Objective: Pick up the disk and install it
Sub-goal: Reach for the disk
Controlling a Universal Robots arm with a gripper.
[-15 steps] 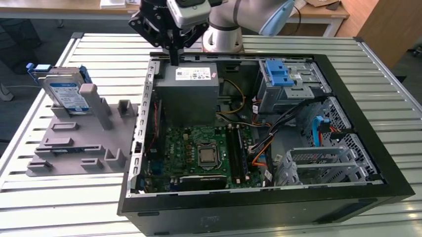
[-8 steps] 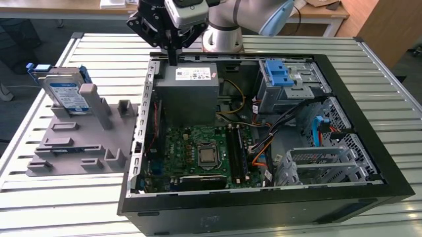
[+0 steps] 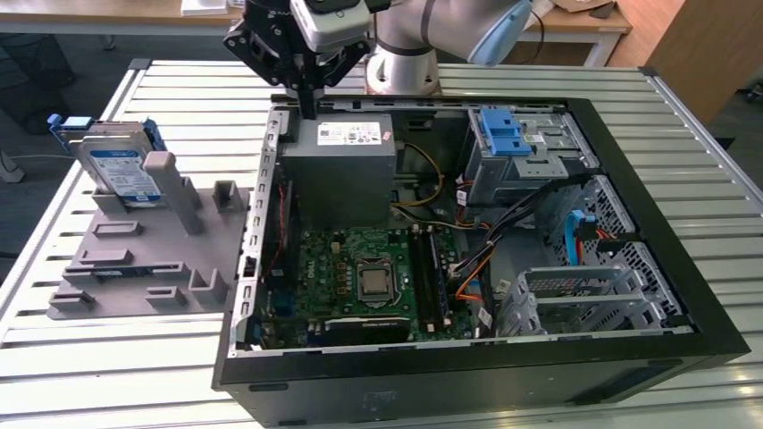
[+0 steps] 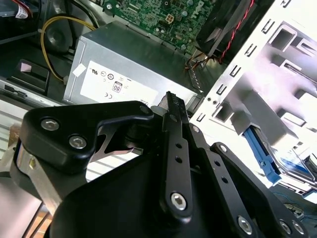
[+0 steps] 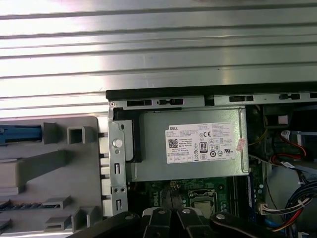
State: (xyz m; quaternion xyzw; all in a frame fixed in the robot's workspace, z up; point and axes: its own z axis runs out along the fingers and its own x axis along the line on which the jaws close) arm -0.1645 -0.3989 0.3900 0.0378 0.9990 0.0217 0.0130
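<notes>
Nearest us, the open computer case (image 3: 477, 375) is lying on the slatted bench (image 3: 107, 366), with loose cables trailing inside it. Beyond, toward the exterior view's left, the disk (image 3: 120, 170) is standing on edge in a grey fixture (image 3: 131, 259), outside the case. Farthest back, the gripper (image 3: 313, 109) is hovering over the power supply (image 3: 339, 170), fingers pressed together and carrying nothing. We are judging that a low crossing risks clipping the case wall, and an off-centre pinch risks tipping the disk.

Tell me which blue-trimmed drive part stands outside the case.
The disk, upright on the grey fixture at the exterior view's left; the blue-handled drive cage sits inside the case.
</notes>
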